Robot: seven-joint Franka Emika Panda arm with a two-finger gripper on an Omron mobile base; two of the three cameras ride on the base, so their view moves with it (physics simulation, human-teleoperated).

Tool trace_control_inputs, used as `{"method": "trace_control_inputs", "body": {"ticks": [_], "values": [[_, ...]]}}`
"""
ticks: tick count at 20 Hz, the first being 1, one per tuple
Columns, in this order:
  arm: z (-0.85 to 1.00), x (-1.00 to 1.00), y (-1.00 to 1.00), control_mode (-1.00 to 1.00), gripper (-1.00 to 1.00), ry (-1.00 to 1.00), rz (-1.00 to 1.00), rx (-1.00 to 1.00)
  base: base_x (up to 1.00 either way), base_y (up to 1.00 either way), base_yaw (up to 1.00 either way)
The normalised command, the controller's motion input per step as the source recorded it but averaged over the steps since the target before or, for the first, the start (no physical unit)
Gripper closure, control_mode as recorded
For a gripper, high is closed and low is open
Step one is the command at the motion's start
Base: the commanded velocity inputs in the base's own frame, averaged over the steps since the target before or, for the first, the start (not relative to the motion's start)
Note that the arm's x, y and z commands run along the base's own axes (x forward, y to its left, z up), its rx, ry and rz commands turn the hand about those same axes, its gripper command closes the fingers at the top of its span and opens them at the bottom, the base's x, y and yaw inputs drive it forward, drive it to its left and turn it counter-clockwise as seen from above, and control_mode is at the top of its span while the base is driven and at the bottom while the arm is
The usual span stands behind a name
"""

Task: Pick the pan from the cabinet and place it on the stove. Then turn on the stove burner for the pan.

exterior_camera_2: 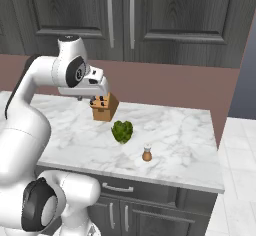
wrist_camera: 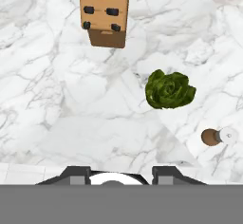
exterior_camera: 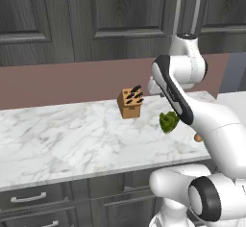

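— What was laid out on the counter [exterior_camera_2: 175, 125], from the left?

— A knife block [exterior_camera_2: 104, 108], a lettuce [exterior_camera_2: 122, 131], then a small shaker [exterior_camera_2: 146, 154]; none was needed.

— And the gripper [wrist_camera: 120, 171]?

— It was held above the counter, jaws parted, nothing grasped.

— The pan?

— Presumably kept behind the closed cabinet [exterior_camera_2: 120, 17] doors overhead.

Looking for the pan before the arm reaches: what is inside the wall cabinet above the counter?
Nothing inside shows. The cabinet doors are shut, bar handles together at the centre, so the contents are covered. Below, on the marble counter, stand a knife block, a lettuce and a small shaker.
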Motion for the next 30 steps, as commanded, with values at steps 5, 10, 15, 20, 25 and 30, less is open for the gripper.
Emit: {"method": "trace_control_inputs", "body": {"ticks": [5,10,15,20,25,30], "values": [[0.00,-0.12,-0.02,-1.00,-1.00,0.00,0.01,0.00,0.00,0.00,0.00],[0.05,-0.11,-0.32,-1.00,-1.00,-0.16,0.04,0.00,0.00,0.00,0.00],[0.28,-0.18,-0.45,-1.00,-1.00,-0.34,0.00,0.00,0.00,0.00,0.00],[0.42,-0.06,-0.29,-1.00,-1.00,-0.38,0.01,0.00,0.00,0.00,0.00],[0.51,0.00,-0.31,-1.00,-1.00,-0.36,0.01,0.00,0.00,0.00,0.00],[0.43,0.00,-0.34,-1.00,-1.00,-0.35,0.04,0.00,0.00,0.00,0.00]]}}
